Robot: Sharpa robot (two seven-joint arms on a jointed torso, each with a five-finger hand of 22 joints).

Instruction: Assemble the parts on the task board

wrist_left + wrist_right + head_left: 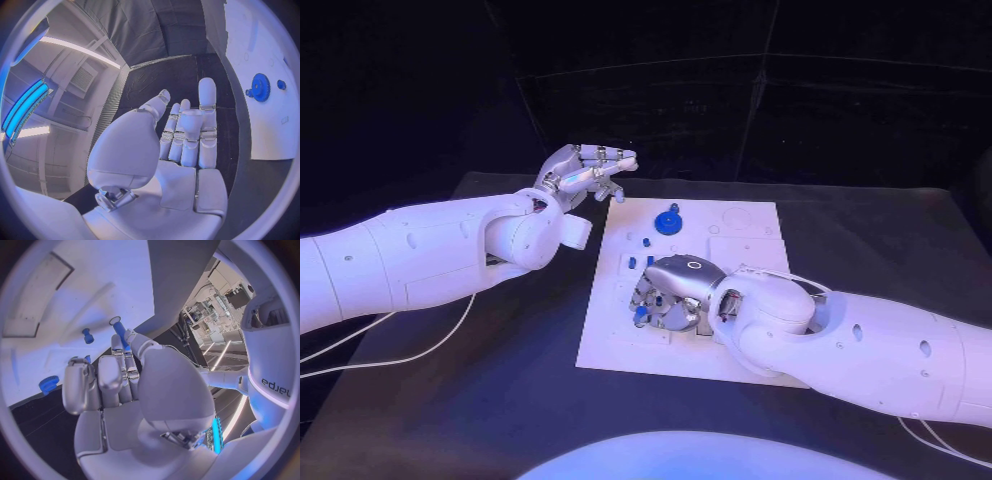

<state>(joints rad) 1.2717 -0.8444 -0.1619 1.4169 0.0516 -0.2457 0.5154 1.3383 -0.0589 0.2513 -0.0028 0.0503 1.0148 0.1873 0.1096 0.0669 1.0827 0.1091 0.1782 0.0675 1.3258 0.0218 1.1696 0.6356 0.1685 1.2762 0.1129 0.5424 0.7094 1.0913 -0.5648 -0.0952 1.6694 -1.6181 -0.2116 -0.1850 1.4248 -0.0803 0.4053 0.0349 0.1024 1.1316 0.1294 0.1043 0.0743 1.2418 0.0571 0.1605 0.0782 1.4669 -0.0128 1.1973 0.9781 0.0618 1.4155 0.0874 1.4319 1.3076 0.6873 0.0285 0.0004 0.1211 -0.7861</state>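
Left robot hand (587, 168) was spread, empty, off task board (747, 225) | I saw right robot hand (672, 296) pinching blue peg (119, 331) | blue gear (671, 220) beyond it

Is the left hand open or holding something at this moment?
Open. The left hand has its fingers stretched out and holds nothing; in the head view it hovers off the far left corner of the white board.

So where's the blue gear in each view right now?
Head view: blue gear stands at the task board's far end, ahead of the right robot hand.
Left wrist view: on the board, beyond the left robot hand.
Right wrist view: probably the blue piece at the board's edge.
Shared landmark: the white board.
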